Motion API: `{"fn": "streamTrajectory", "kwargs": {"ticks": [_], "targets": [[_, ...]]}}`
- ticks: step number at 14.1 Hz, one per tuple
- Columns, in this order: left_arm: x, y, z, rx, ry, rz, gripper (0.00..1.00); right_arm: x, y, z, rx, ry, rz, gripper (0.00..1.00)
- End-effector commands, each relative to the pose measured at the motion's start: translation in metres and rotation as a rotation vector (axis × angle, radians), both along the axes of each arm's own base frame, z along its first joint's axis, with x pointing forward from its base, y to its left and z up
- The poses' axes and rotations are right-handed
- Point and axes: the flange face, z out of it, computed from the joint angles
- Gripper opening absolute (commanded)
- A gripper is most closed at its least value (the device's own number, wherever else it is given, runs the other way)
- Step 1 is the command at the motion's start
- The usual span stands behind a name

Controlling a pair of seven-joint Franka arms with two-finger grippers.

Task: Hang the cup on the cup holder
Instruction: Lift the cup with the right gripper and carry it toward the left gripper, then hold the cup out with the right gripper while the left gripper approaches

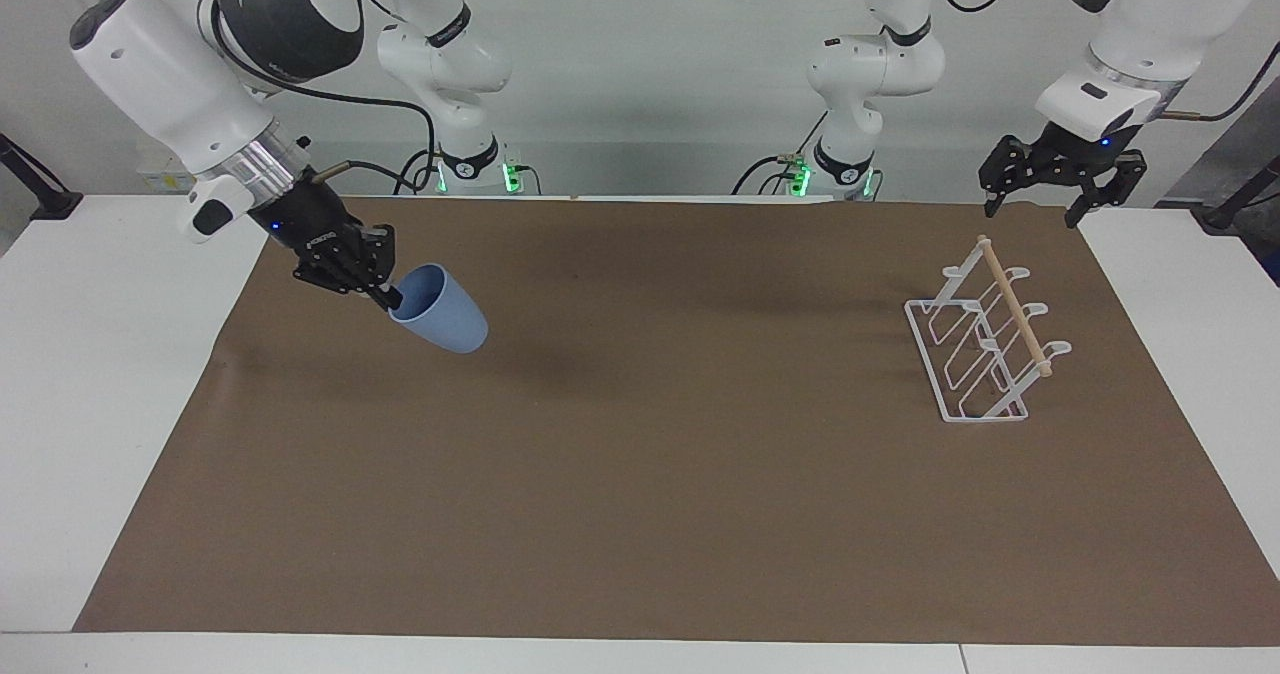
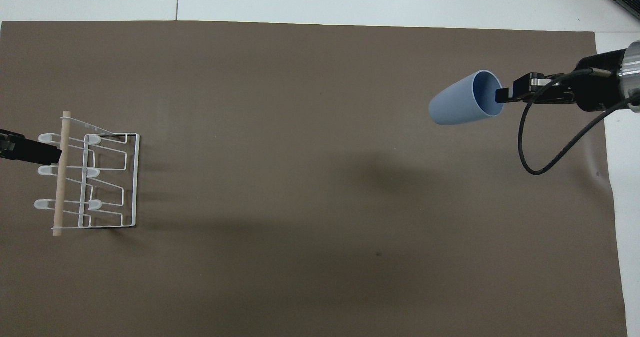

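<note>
Facing view: right gripper (image 1: 385, 292) fingers grasp the cup (image 1: 440, 311); left gripper (image 1: 1030, 192) fingers released above cup holder (image 1: 985, 339).

A white table (image 1: 100, 404) covered by a brown mat (image 1: 650, 494) stands before a pale grey wall (image 1: 660, 44)

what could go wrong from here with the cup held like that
The right gripper holds the cup only by its rim, tilted nearly sideways in the air over the mat, so it may slip or swivel during the carry. The cup holder stands at the left arm's end of the table, a long way to travel. The left gripper hangs open over the holder and might obstruct the approach.
</note>
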Motion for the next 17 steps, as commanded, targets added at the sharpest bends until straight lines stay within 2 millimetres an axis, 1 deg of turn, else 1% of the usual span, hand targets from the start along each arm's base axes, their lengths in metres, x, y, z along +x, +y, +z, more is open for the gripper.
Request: {"fn": "streamTrajectory", "kwargs": {"ticks": [1,2,3,5,6,8,11,12,14,15,17], "targets": [[-0.007,-0.010,-0.003,-0.044,-0.001,-0.108,1.00,0.003,0.053,0.009,0.181,0.044,-0.030,0.00],[-0.008,-0.020,-0.003,-0.062,-0.003,-0.148,1.00,0.003,0.074,0.013,0.236,0.059,-0.063,0.00],[-0.008,-0.026,-0.003,-0.095,-0.005,-0.178,1.00,0.001,0.103,0.015,0.289,0.079,-0.078,0.00],[-0.010,-0.042,-0.002,-0.147,-0.019,-0.218,1.00,-0.002,0.145,0.018,0.422,0.122,-0.148,0.00],[-0.009,-0.051,-0.005,-0.147,-0.037,-0.301,1.00,-0.003,0.160,0.022,0.496,0.143,-0.193,0.00],[-0.006,-0.063,-0.002,-0.141,-0.099,-0.507,1.00,-0.006,0.188,0.029,0.595,0.179,-0.275,0.00],[-0.012,-0.090,-0.001,-0.146,-0.110,-0.709,1.00,-0.014,0.233,0.035,0.658,0.174,-0.384,0.00],[-0.013,-0.097,0.002,-0.168,-0.126,-0.773,1.00,-0.018,0.246,0.032,0.660,0.163,-0.400,0.00],[-0.010,-0.102,0.007,-0.203,-0.171,-0.861,1.00,-0.024,0.267,0.026,0.654,0.148,-0.393,0.00],[-0.006,-0.105,0.008,-0.201,-0.206,-0.890,1.00,-0.024,0.274,0.018,0.635,0.149,-0.380,0.00],[-0.003,-0.116,0.012,-0.195,-0.267,-0.960,1.00,-0.025,0.283,0.010,0.615,0.135,-0.344,0.00]]}}
